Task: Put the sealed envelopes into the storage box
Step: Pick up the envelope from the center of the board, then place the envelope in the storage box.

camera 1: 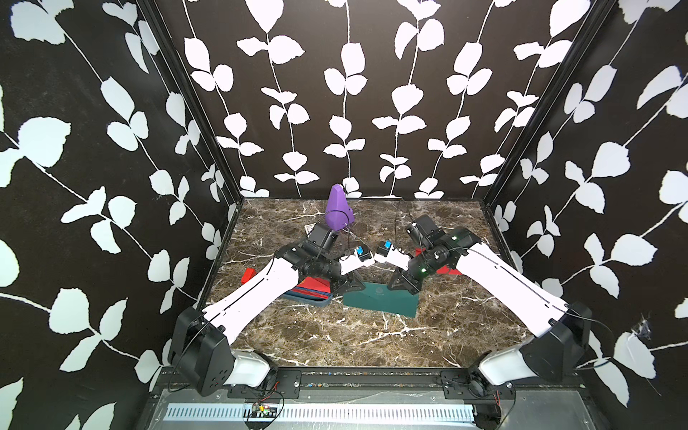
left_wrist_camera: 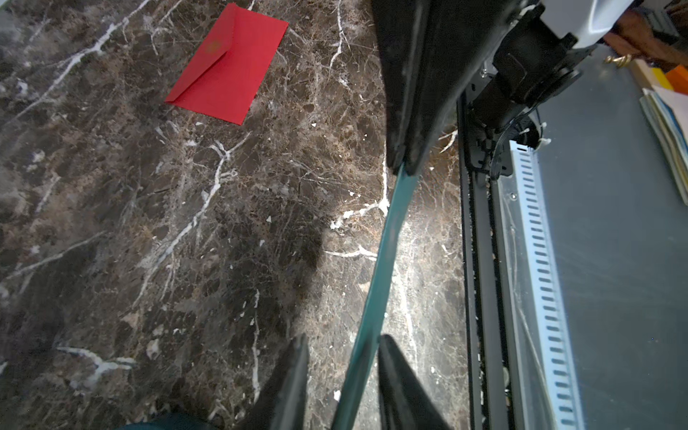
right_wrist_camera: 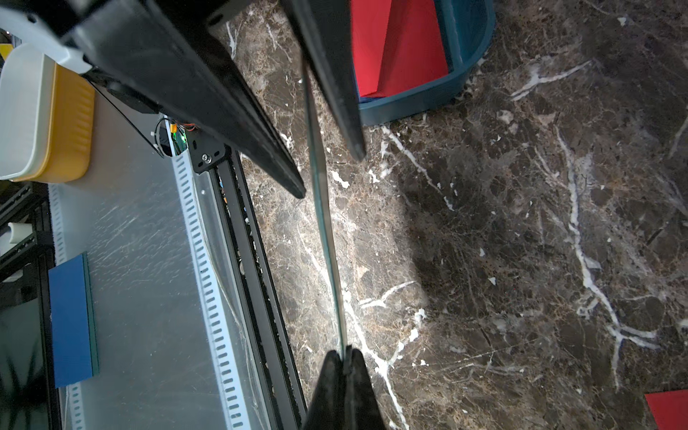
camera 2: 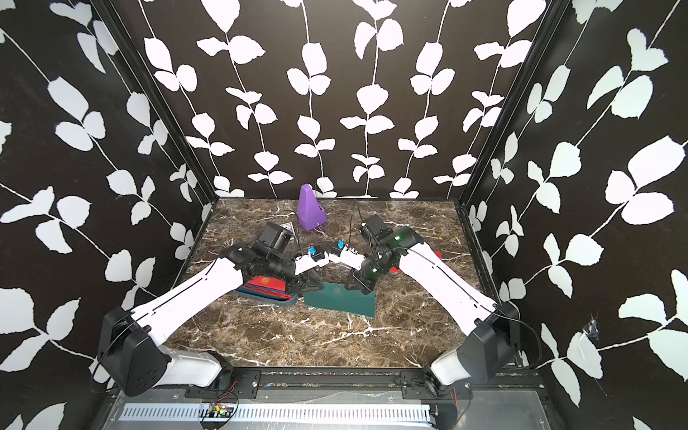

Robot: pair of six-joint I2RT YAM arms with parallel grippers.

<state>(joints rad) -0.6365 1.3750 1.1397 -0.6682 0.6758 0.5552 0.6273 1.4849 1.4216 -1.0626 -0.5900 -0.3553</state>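
A dark green envelope [camera 1: 379, 301] [camera 2: 338, 299] stands on its long edge over the marble table, held up between my two arms. My right gripper [camera 1: 404, 284] [right_wrist_camera: 346, 350] is shut on its right end. My left gripper [camera 1: 352, 286] [left_wrist_camera: 344, 338] straddles the left end of the envelope's edge [left_wrist_camera: 379, 268], jaws still apart, with a gap on one side. The teal storage box [camera 1: 320, 301] [right_wrist_camera: 409, 100] sits just left of it, under my left arm, with a red envelope [camera 1: 316, 286] [camera 2: 266, 284] on top inside. Another red envelope [left_wrist_camera: 227, 63] [camera 1: 448, 270] lies flat beneath my right arm.
A purple pyramid [camera 1: 337, 208] stands at the back centre. A small white card pack [camera 2: 288, 226] lies behind my left wrist. A small red block [camera 1: 247, 275] sits at the left edge. The black front rail [right_wrist_camera: 257, 260] borders the table.
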